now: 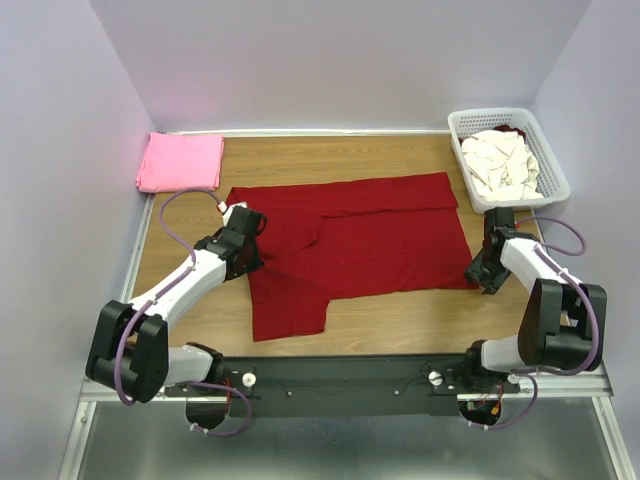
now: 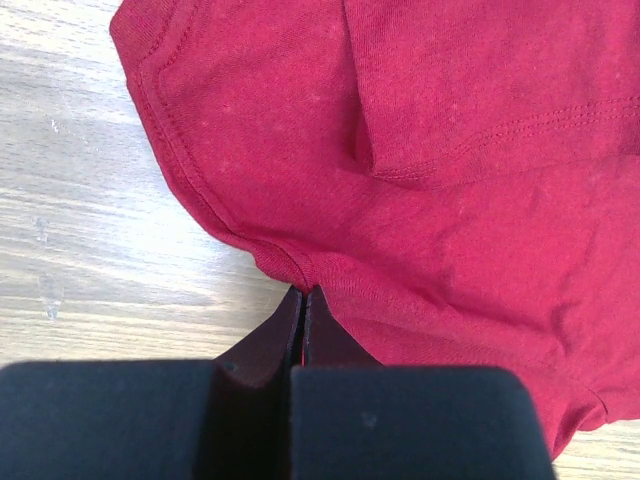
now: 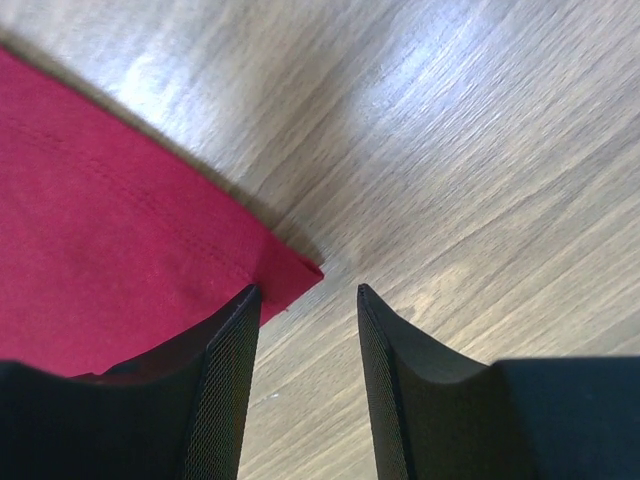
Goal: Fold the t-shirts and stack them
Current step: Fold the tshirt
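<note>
On wood table [image 1: 390, 318], lilac walls [image 1: 350, 60]: left end effector [image 2: 303, 303] pinches red t-shirt [image 1: 370, 240]; right end effector [image 3: 308, 300] parted.

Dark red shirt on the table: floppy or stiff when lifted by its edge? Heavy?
Likely floppy: the dark red t-shirt lies flat with soft creases and a folded-over layer. Probably light, since the hemmed knit looks thin.

White arms [image 1: 185, 280], black joints [image 1: 140, 350], purple cables [image 1: 163, 218], black mesh-textured pincer fingers [image 3: 225, 400]
</note>
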`<state>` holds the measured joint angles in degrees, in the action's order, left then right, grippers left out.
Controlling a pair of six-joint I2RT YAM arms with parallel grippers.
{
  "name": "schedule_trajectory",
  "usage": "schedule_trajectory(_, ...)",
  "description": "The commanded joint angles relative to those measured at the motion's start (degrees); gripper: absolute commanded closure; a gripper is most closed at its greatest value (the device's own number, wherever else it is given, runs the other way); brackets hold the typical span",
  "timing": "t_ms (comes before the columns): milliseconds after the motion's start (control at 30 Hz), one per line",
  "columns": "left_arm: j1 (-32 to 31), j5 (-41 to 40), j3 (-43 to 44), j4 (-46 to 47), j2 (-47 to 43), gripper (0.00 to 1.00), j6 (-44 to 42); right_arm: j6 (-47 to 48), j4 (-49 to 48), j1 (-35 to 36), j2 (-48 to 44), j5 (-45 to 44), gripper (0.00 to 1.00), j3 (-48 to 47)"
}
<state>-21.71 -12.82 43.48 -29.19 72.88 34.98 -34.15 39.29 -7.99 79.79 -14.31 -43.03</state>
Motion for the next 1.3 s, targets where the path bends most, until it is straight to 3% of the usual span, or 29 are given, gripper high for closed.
schedule_trajectory(0,0.44,-1.59,0.02,0.98,0.42,1.0,-1.06,-1.18,-1.93,-1.24,1.42,1.12,0.5,1.45)
schedule_trajectory(233,0.62,-1.07,0.11,0.19,-0.11,1.0,-0.97,-1.53,-3.95,-1.94,2.21,3.49,0.56,3.03)
schedule_trajectory(333,0.88,-0.98,0.2,-0.16,-0.63,1.0,-0.79,-1.88,-3.96,-2.12,2.04,3.06,0.64,3.21)
schedule_trajectory(433,1.24,-0.45,0.2,-1.22,-1.51,1.0,-0.71,-2.06,-3.78,-2.38,0.73,2.01,0.86,2.95)
schedule_trajectory(600,1.32,0.51,0.81,-5.52,-4.67,1.0,-0.79,-1.18,2.71,-2.65,-1.3,-1.77,0.99,-0.99)
schedule_trajectory(900,2.2,3.49,0.46,-11.76,-9.69,1.0,-1.76,1.54,7.38,-2.82,-5.35,0.59,0.99,-4.08)
schedule_trajectory(1267,8.88,7.72,2.22,-8.43,-5.21,1.0,-6.59,7.08,7.03,-2.73,3.09,4.55,0.99,-20.25)
